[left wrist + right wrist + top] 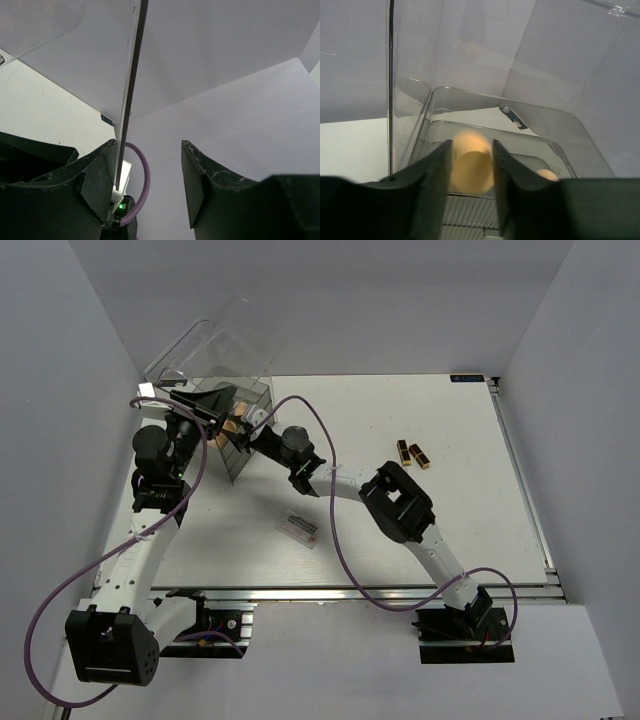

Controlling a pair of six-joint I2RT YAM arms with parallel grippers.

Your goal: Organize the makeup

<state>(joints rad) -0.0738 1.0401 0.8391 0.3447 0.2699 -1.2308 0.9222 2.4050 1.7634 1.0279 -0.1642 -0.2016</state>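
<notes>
The left arm point(150, 530) is reaching straight up its side of the surface, its black two-finger tool point(150, 150) standing with jaws apart. The right arm point(400, 510) is stretching diagonally leftward, its tool point(471, 145) flanking a tan egg-shaped sponge point(470, 167); whether it is gripping is unclear.

Both my arms are built alike. The left arm point(138, 558) and the right arm point(442, 562) have white links between chunky black joint housings. Each sits on a black base block point(110, 645) at the near edge. A purple cable point(60, 600) trails along each arm. On the wrist cameras, my left gripper point(148, 145) has matte black fingers point(200, 185) with pale scuffs on their inner edges, and a small green light point(120, 206) glows beside a cable loop. My right gripper point(471, 145) has the same dark, wedge-shaped fingers.
</notes>
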